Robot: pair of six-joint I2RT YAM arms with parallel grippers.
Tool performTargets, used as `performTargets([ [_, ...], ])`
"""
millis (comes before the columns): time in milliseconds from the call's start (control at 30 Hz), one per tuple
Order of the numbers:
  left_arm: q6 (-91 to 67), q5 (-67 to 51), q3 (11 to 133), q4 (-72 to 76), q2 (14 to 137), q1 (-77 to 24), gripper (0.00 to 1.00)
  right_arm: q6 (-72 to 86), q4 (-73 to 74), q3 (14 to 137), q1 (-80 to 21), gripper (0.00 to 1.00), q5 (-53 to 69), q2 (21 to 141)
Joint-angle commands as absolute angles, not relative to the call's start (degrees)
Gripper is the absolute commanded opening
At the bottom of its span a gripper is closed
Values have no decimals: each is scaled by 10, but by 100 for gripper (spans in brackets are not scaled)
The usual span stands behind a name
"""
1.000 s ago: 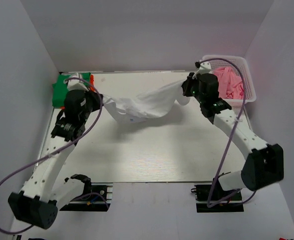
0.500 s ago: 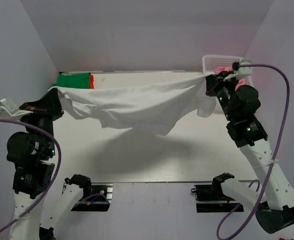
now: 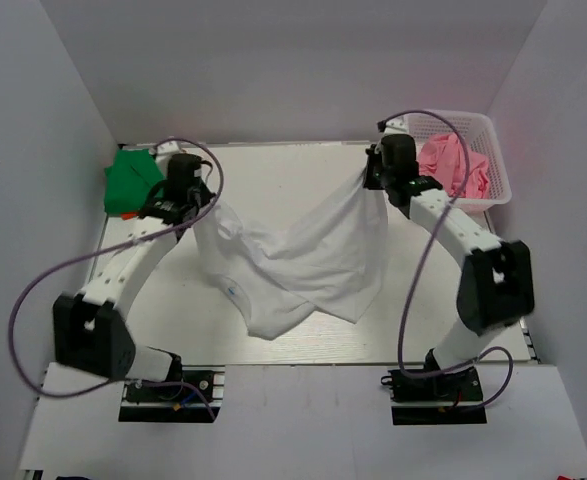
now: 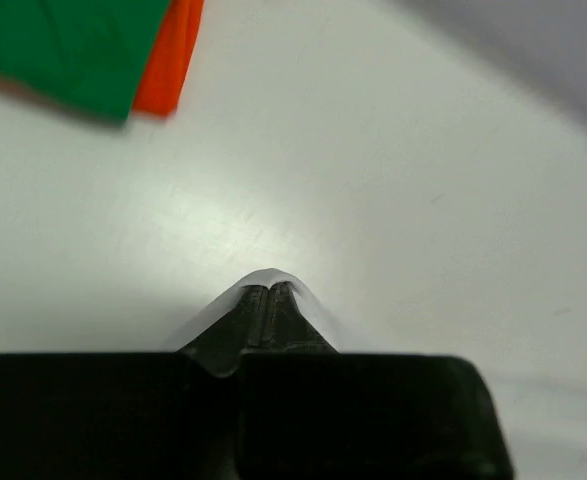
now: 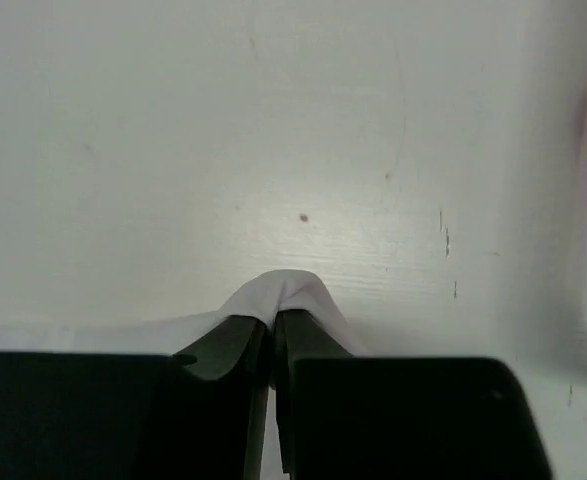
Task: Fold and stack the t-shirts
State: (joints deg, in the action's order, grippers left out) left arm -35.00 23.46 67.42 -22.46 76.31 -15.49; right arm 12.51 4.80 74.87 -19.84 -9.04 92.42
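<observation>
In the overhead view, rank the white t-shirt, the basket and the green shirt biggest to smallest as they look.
1. white t-shirt, clearly largest
2. basket
3. green shirt, smallest
None of these look close in size.

White arms with chunky black joints. Purple cables looping loose alongside, down to black bases.

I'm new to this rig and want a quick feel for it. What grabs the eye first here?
A white shirt hangs across the middle of the table, pinched at its top corners by the left gripper and right gripper, both shut on it. At far left lies a folded green shirt on an orange shirt; at far right a basket holds pink clothes.
</observation>
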Motion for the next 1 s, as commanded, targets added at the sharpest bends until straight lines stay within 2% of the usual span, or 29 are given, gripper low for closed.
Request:
performTargets([
  [0,-369,200,671,-275,842,-149,0,145,97,810,-185,9,-40,1006],
  [33,-382,200,683,-286,861,-149,0,147,108,840,-184,25,-19,1023],
  [67,-382,208,689,-297,877,-149,0,145,125,849,-184,56,-12,1033],
  [100,-388,215,689,-312,888,-149,0,146,141,855,-184,79,-5,1065],
  [133,-388,215,696,-318,902,-149,1,148,147,856,-184,90,17,1070],
  [200,-388,215,690,-318,903,-149,13,150,145,843,-187,90,23,1066],
  [300,-388,215,674,-304,888,-144,96,163,131,784,-187,90,24,1027],
  [333,-388,215,668,-304,888,-144,100,167,127,741,-189,90,22,1017],
  [567,-398,222,637,-323,846,-144,100,201,114,613,-185,90,18,898],
  [867,-406,222,602,-301,865,-139,100,214,84,505,-185,90,106,852],
  [967,-401,216,587,-281,876,-134,94,207,77,489,-186,90,128,853],
])
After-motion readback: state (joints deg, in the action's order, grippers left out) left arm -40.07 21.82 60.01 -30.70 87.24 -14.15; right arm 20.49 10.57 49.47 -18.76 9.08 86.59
